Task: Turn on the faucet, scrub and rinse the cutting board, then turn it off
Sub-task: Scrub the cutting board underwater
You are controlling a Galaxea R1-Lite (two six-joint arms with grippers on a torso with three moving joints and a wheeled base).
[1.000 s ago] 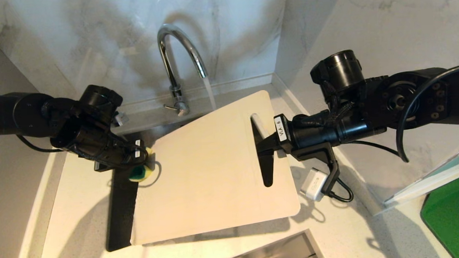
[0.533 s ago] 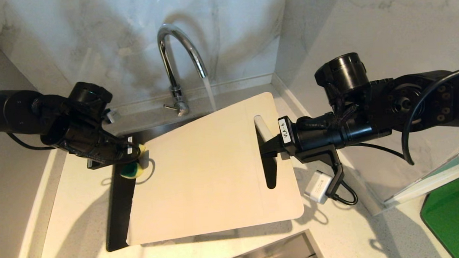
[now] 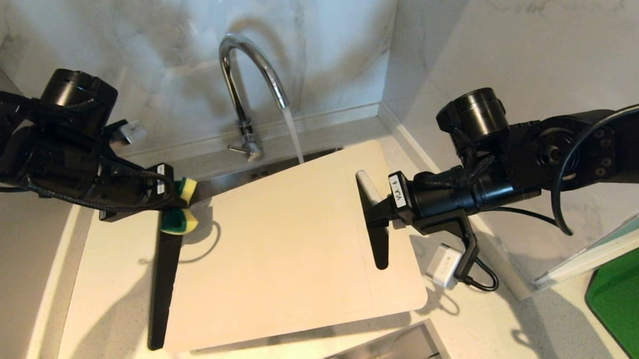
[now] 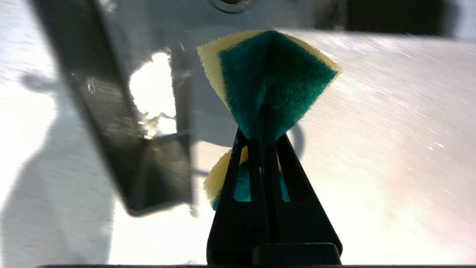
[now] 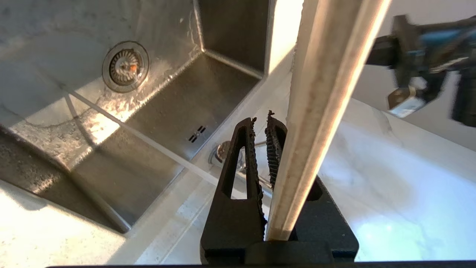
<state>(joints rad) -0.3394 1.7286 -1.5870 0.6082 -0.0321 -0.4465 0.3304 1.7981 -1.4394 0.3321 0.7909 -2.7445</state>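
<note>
Cutting board (image 3: 279,244) pinched at its slot end by right gripper (image 3: 373,209); left gripper (image 3: 174,206) clamps sponge (image 3: 181,211); faucet (image 3: 250,91) running.

A kitchen: steel sink (image 5: 156,111), chrome faucet (image 3: 244,92), marble-look backsplash (image 3: 150,52), pale countertop (image 3: 111,293).

Beige cutting board (image 3: 279,244), yellow-green sponge (image 3: 179,208)

Pale speckled countertop (image 3: 116,293) (sink (image 5: 111,111) inset); green mat (image 3: 629,301) on it.
</note>
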